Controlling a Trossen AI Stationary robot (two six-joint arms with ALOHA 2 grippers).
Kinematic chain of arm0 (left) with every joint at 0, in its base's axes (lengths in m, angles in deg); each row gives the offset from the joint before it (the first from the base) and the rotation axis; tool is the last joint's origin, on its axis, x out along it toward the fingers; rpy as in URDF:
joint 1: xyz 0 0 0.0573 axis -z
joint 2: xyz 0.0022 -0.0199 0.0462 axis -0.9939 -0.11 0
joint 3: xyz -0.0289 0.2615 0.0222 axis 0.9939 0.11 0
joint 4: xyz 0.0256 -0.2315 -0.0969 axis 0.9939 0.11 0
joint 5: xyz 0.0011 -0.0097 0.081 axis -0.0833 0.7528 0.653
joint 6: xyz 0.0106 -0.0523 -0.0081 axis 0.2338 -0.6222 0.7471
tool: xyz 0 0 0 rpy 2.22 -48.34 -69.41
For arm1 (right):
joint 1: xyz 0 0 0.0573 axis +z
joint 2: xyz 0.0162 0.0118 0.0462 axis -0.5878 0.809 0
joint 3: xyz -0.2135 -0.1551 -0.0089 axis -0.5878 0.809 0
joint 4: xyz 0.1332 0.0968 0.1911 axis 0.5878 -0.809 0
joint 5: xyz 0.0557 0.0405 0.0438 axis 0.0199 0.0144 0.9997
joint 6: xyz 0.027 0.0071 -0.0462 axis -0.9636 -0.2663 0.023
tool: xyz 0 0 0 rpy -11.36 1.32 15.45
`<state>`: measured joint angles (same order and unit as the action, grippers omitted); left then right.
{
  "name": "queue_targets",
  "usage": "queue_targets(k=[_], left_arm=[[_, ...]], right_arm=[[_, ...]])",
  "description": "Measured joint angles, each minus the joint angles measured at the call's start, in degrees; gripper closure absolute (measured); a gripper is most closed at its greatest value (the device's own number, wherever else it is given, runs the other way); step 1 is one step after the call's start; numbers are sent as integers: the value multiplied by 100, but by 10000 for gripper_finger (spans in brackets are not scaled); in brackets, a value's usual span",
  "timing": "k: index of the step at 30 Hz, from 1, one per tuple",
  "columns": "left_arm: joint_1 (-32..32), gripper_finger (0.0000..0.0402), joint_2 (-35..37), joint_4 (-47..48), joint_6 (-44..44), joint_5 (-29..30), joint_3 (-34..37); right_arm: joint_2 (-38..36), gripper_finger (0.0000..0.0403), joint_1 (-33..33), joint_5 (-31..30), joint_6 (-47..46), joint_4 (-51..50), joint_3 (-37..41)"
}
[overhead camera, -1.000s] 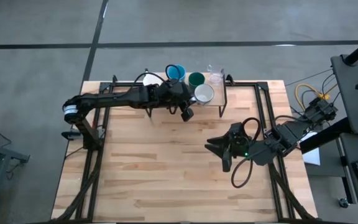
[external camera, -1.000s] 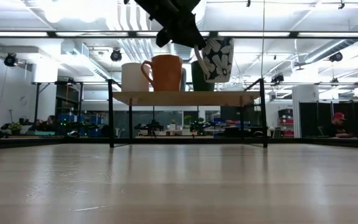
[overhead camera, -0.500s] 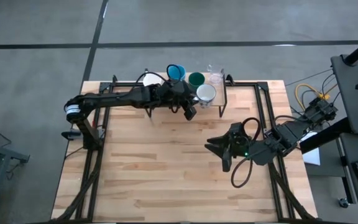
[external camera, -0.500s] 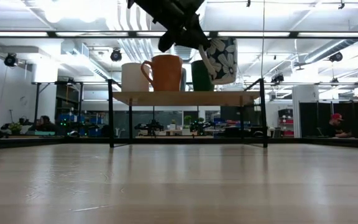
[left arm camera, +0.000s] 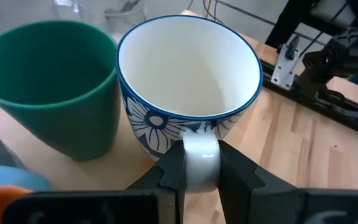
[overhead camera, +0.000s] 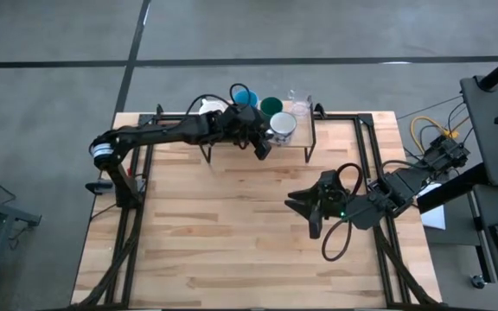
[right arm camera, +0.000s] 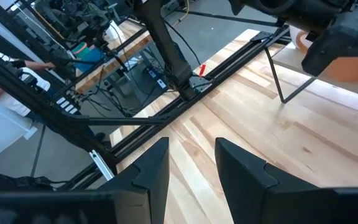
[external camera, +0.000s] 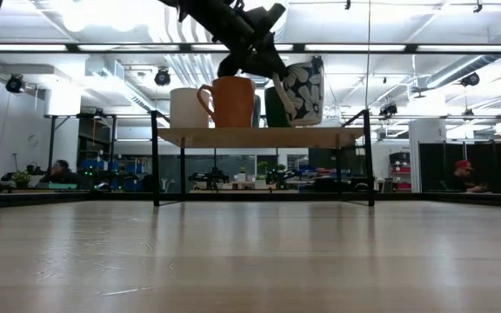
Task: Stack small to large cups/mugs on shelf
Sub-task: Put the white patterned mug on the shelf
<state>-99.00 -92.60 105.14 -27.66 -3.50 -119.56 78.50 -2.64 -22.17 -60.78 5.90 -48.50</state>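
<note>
On the shelf (external camera: 259, 136) at the table's far edge stand a white mug (external camera: 187, 108), an orange mug (external camera: 231, 102), a light blue mug (overhead camera: 243, 95), a dark green cup (left arm camera: 48, 87) and a clear glass (overhead camera: 299, 107). My left gripper (left arm camera: 201, 177) is shut on a white mug with blue flowers (external camera: 301, 91), held just over the shelf's right part, next to the green cup. My right gripper (overhead camera: 305, 212) hovers open over the table's right middle, nothing between its fingers. My left gripper pinches the flowered mug's handle (left arm camera: 201, 152) between its two fingers (left arm camera: 169, 174), one on each flat side. The fingers slant down at it from the table's near left. The mug is tilted, its mouth up; I cannot tell whether its base touches the shelf board.
Black frame rails (overhead camera: 366, 155) run along the table's sides. Bare wooden tabletop (overhead camera: 232, 233) spreads in front of the shelf. Cables and equipment (overhead camera: 439, 151) sit off the right edge. People sit in the room beyond the table (external camera: 470, 174).
My left gripper has carried the flowered mug a little toward the far edge and down, rolling as it went. The mug now sits lower, closer to the shelf board and the green cup, and more upright.
</note>
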Motion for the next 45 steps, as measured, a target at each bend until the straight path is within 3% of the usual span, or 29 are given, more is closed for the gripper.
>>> queue_targets(k=[45], left_arm=[[-186,359,-8,88,343,-124,31]], right_arm=[[0,280,0,4,221,-13,0]])
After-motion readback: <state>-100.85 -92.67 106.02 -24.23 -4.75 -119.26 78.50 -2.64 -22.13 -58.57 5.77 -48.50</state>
